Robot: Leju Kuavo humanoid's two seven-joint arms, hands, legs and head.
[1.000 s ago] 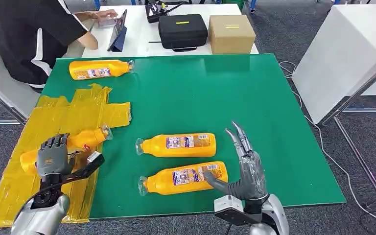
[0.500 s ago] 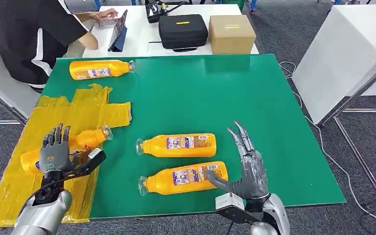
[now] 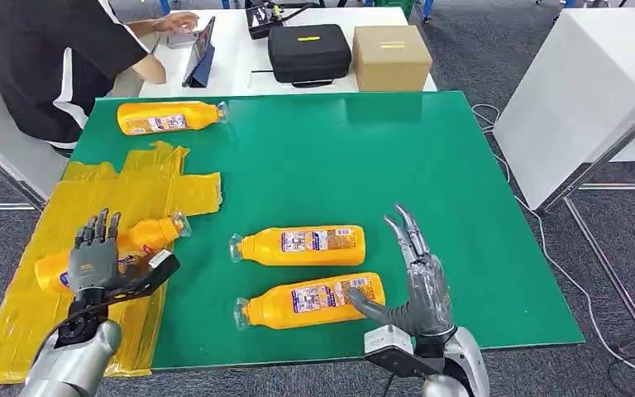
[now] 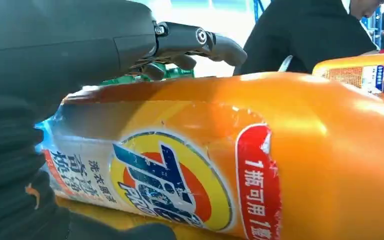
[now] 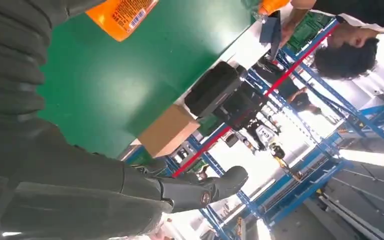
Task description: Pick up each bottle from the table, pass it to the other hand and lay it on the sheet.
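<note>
An orange detergent bottle (image 3: 310, 301) lies on its side near the front edge of the green table (image 3: 430, 157), its long axis running across the robot's front: cap end toward the robot's left, base toward the right. The right hand (image 3: 417, 285) stands just beside that base, fingers extended and apart, thumb reaching toward the bottle's end; whether the thumb touches it cannot be told. It holds nothing. By this layout the right hand is the nearer one, and a grasp would mean moving leftward along the bottle's length, not across its short width.

A second bottle (image 3: 298, 245) lies parallel just behind the first, cap the same way, also within the right arm's side of the table. A third bottle (image 3: 128, 244) rests on the yellow sheet (image 3: 116, 190) at the table's left, tilted with its cap toward the table's middle. The left hand (image 3: 93, 263) hovers over that bottle's body, fingers spread and holding nothing; the left wrist view shows the label (image 4: 170, 185) close up with the fingers (image 4: 200, 40) raised clear above it. That bottle looks delivered.

A fourth bottle (image 3: 167, 117) lies at the far left corner, well apart from both hands. Beyond it a person in a black top (image 3: 50, 58) sits at a white table bearing a black case (image 3: 307, 51) and a cardboard box (image 3: 390, 56).
</note>
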